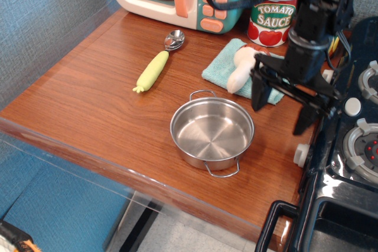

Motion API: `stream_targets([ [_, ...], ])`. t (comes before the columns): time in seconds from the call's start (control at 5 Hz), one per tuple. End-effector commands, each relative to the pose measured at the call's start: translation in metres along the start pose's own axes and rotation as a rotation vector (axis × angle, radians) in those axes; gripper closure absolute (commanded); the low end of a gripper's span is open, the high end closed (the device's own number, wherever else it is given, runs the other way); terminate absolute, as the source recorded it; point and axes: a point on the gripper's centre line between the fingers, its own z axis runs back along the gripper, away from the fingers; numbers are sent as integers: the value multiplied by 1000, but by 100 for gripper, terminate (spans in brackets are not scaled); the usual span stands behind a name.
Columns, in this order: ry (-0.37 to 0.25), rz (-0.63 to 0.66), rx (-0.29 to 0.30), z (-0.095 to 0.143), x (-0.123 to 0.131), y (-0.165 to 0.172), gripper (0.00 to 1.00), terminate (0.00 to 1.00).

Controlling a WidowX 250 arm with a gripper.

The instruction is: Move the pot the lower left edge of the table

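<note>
Nothing done yet, by the look of it: the pot [212, 133] sits upright near the front-middle of the table [88, 104], mouth up, empty inside, w/ no contact from the arm. The lower left edge, roughly 8 o'clock from the pot, is where it has to end up.

The gripper [281, 110] is at about 2 o'clock from the pot, near it but apart, over the table's right side next to the toy stove [348, 157]. Its two fingers are spread wide and hold nothing.

Pot is round, so no real long axis (only the handle line counts): one wire loop handle at approx 11 o'clock, the other at approx 5 o'clock.

Left to do, I'd judge: reach the pot, grasp the rim or a handle, carry it toward 8 o'clock, set it down.
</note>
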Motion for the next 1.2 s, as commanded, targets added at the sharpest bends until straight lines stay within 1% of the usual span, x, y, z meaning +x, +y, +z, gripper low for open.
stream_targets([
  [0.0,-2,12,40,6,-21,2,0,0],
  [0.2,-62,-9,52,15,-27,2,0,0],
  [0.4,-136,-31,46,33,-28,2,0,0],
  [0.6,-191,-12,39,49,-33,6,0,0],
  [1.0,-28,84,6,9,-65,34,0,0],
])
